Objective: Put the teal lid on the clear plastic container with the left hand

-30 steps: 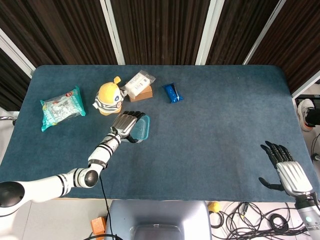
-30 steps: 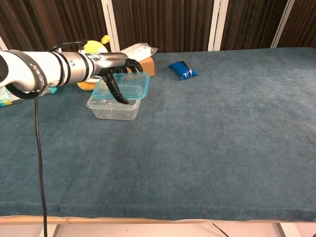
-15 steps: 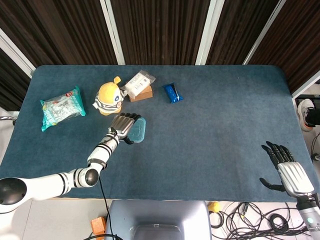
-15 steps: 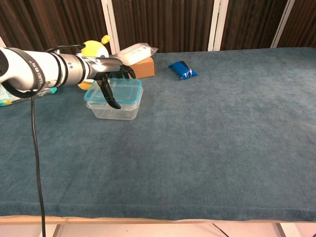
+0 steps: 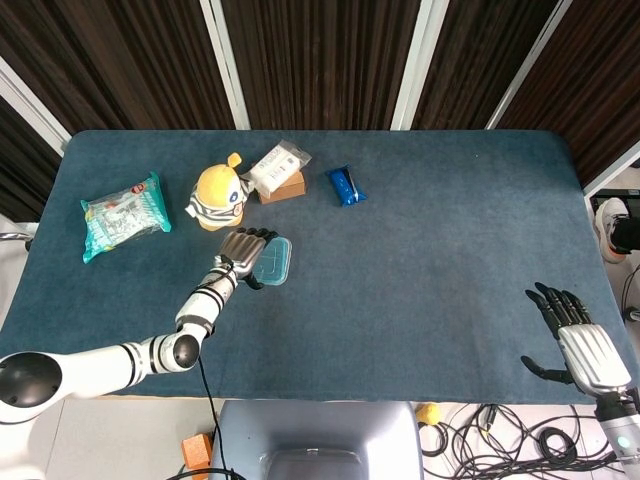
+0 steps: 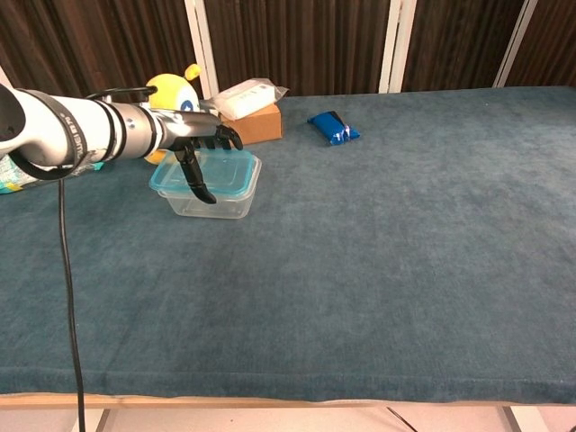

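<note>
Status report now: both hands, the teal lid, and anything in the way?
Left hand on teal lid. Lid sits on clear container. Right hand open, far off. Nothing blocking.

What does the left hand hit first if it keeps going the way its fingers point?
Probably the brown box under the white packet. The left hand lies on the teal lid, pointing toward the far edge; the yellow toy sits just left of that line, though depth is unclear.

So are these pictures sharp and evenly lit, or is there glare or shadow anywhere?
Head view: even, soft light, sharp all over, only a faint shadow under the left hand. Chest view: sharp too, no glare on the teal lid or clear container; the dark curtains behind lose detail.
</note>
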`<action>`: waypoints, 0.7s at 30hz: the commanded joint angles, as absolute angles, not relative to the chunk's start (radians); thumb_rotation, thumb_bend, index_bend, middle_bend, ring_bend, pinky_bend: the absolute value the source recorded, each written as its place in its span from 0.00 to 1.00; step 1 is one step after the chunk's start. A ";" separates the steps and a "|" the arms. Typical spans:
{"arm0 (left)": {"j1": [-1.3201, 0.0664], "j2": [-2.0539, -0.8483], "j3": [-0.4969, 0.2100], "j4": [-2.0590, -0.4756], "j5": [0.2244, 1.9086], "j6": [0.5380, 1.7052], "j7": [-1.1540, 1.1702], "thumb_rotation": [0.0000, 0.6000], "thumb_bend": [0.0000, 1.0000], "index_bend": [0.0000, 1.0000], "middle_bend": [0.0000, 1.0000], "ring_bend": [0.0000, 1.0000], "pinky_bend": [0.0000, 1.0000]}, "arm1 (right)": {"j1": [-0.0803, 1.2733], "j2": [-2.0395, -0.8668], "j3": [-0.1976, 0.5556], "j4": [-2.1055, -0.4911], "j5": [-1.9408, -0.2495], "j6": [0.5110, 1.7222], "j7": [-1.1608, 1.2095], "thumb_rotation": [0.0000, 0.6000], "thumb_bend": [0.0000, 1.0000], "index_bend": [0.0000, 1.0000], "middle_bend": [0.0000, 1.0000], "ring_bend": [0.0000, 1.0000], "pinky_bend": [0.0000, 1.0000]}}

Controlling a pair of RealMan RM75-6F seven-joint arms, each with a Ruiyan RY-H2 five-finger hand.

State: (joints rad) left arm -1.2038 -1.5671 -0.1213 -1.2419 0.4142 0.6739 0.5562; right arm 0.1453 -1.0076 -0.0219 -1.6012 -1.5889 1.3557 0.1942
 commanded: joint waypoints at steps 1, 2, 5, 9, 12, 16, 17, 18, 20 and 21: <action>-1.207 -1.570 -0.121 -1.238 0.408 0.676 0.554 1.00 0.28 0.32 0.50 0.47 0.40 | 0.146 -1.007 -0.022 -1.601 -1.589 1.356 0.196 1.00 0.15 0.00 0.00 0.00 0.00; -1.208 -1.571 -0.121 -1.238 0.408 0.676 0.553 1.00 0.28 0.32 0.50 0.46 0.39 | 0.146 -1.007 -0.022 -1.601 -1.589 1.356 0.197 1.00 0.15 0.00 0.00 0.00 0.00; -1.209 -1.574 -0.121 -1.236 0.411 0.681 0.548 1.00 0.27 0.30 0.48 0.43 0.37 | 0.145 -1.005 -0.022 -1.600 -1.590 1.358 0.200 1.00 0.15 0.00 0.00 0.00 0.00; -1.212 -1.578 -0.117 -1.232 0.406 0.682 0.549 1.00 0.27 0.27 0.45 0.40 0.34 | 0.142 -1.003 -0.022 -1.600 -1.591 1.364 0.204 1.00 0.15 0.00 0.00 0.00 0.00; -1.216 -1.582 -0.113 -1.228 0.403 0.687 0.555 1.00 0.27 0.22 0.43 0.38 0.31 | 0.142 -1.003 -0.023 -1.599 -1.593 1.364 0.206 1.00 0.15 0.00 0.00 0.00 0.00; -1.217 -1.585 -0.111 -1.228 0.402 0.699 0.559 1.00 0.26 0.13 0.35 0.31 0.27 | 0.143 -1.003 -0.024 -1.598 -1.592 1.362 0.206 1.00 0.15 0.00 0.00 0.00 0.00; -1.217 -1.586 -0.112 -1.228 0.403 0.701 0.557 1.00 0.25 0.09 0.32 0.27 0.26 | 0.143 -1.003 -0.024 -1.598 -1.592 1.362 0.206 1.00 0.15 0.00 0.00 0.00 0.00; -1.216 -1.586 -0.113 -1.228 0.405 0.703 0.556 1.00 0.25 0.07 0.29 0.24 0.24 | 0.143 -1.002 -0.024 -1.598 -1.592 1.362 0.206 1.00 0.15 0.00 0.00 0.00 0.00; -1.214 -1.589 -0.113 -1.226 0.410 0.708 0.554 1.00 0.25 0.03 0.24 0.18 0.21 | 0.143 -1.002 -0.024 -1.599 -1.591 1.362 0.206 1.00 0.15 0.00 0.00 0.00 0.00; -1.214 -1.590 -0.114 -1.225 0.411 0.709 0.554 1.00 0.24 0.02 0.22 0.15 0.20 | 0.143 -1.002 -0.024 -1.599 -1.592 1.363 0.206 1.00 0.15 0.00 0.00 0.00 0.00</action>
